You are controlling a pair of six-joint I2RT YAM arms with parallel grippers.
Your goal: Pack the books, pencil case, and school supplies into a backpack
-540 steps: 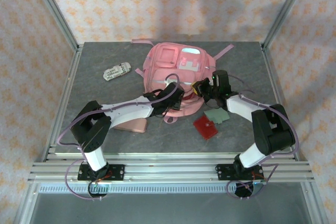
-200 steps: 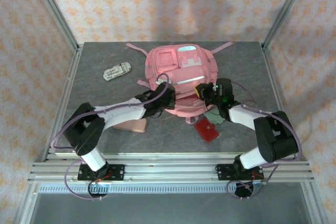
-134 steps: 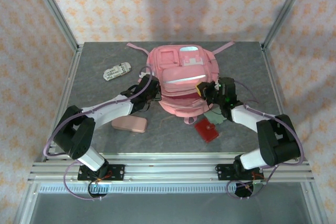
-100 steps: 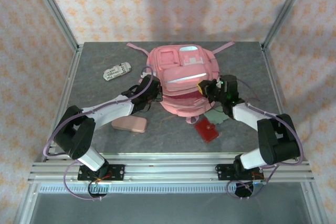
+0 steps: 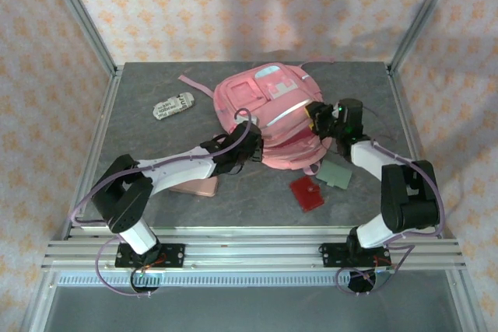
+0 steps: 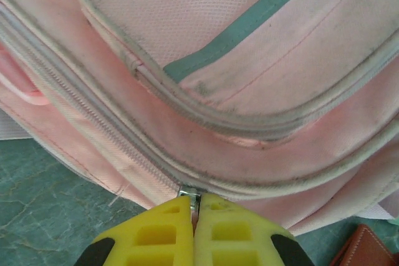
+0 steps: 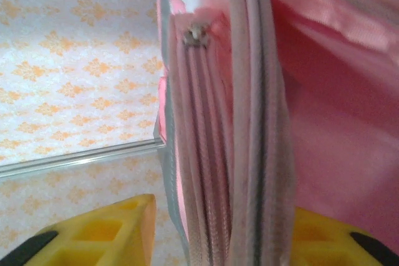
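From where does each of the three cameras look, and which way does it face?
Top external: above and behind the bases, looking down on the table and backpack; both arms, left gripper and right gripper show.
Left wrist: on the left arm, facing the backpack's front; its shut yellow fingers pinch the zipper pull.
Right wrist: on the right arm, looking along the backpack's zipped edge toward the wall; its open fingers straddle it.
Shared: every view has the backpack.

Left arm: stretched forward and to the right from its base, elbow bent, lying low over the surface.
Left claw: fingers pressed tight together, pinching a metal zipper pull at their tips.
Right arm: folded at the elbow, forearm angled forward and left.
Right claw: pointed left, fingers spread apart.
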